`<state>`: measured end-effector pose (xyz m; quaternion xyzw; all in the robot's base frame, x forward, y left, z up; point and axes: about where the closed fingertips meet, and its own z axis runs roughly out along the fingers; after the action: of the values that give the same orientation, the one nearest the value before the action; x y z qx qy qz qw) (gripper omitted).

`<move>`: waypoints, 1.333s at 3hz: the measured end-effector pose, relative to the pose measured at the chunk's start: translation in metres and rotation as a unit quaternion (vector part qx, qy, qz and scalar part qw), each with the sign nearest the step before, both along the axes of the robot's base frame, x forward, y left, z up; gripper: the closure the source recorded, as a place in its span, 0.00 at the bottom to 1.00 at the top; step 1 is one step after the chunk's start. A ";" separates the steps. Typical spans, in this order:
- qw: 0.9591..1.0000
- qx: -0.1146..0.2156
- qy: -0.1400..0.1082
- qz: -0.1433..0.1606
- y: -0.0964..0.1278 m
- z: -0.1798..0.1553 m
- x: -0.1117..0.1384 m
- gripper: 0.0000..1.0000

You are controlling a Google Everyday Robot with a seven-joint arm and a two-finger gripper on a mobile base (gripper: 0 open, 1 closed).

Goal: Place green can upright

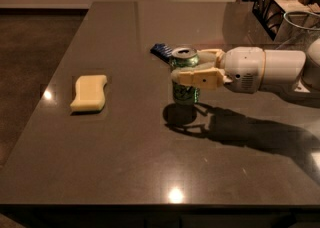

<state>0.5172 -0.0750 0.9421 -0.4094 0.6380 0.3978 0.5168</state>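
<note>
Green can point(185, 93) stands upright a little right of the middle of the dark table point(125, 167), its silver top with the opening facing up and its green, white-mottled side facing the camera. Its base is at the tabletop or just over it; I cannot tell whether it touches. The gripper point(186, 67) reaches in from the right and is clenched on the upper half of the green can, with 2 cream-coloured fingers point(197, 78) pressed to it: 1 crosses the near face of the can, and the other lies along its far side, partly hidden by the can's rim. The lower half of the can shows bare below the near finger. Behind the fingers, the white arm point(265, 69) runs level, out to the right edge of the view. A dark shadow point(240, 132) of arm and can lies on the table just near of them. A blue wrapper point(161, 49) lies flat just beyond the can on its far left side, close to it but apart. A pale yellow sponge point(90, 92) lies well apart to the left, near the table's left edge. At the far right corner stands a dark wire basket point(272, 14).
</note>
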 end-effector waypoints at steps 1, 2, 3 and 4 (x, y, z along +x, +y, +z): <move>0.999 0.038 -0.030 0.005 0.000 -0.004 0.003 0.82; 0.996 0.060 -0.059 0.017 -0.001 -0.009 0.005 0.59; 0.996 0.053 -0.071 0.023 -0.005 -0.018 0.005 0.36; 0.995 0.050 -0.078 0.025 -0.009 -0.026 0.006 0.12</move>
<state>0.5228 -0.0837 0.9161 -0.4285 0.5647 0.4085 0.5750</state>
